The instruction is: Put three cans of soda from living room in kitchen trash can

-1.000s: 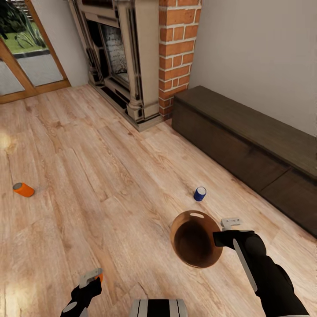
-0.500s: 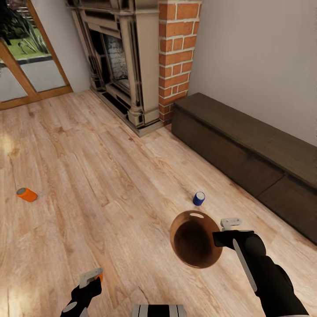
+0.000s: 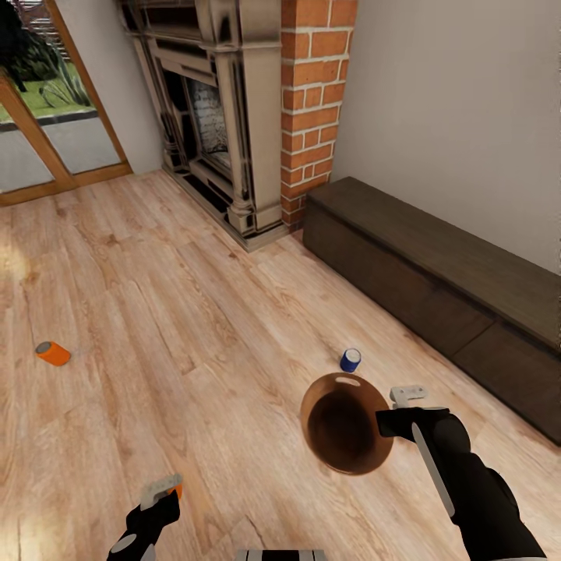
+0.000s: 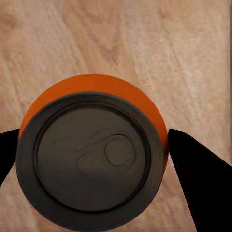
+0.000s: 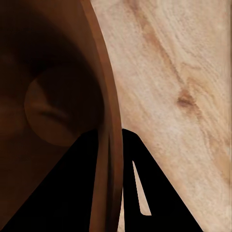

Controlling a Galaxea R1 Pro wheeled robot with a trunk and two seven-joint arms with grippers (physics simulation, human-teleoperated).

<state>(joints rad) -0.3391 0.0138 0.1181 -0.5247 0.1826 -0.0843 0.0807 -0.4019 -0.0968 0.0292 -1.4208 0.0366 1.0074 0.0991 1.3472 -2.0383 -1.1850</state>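
The wood floor [image 3: 195, 327] of the living room is big, with a brick fireplace [image 3: 315, 109] far off. The right claw [image 3: 383, 423] pinches the rim of the bin [image 3: 343, 425]. The left claw [image 3: 160, 499] is closed around an orange can [image 4: 92, 150]. I think it should drop into the bin next. A blue can [image 3: 350, 360] stands just past the bin; another orange one [image 3: 53, 353] lies far left.

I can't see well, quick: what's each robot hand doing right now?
Left gripper: closed on an orange soda can.
Right gripper: fingers closed on the rim of the trash can.
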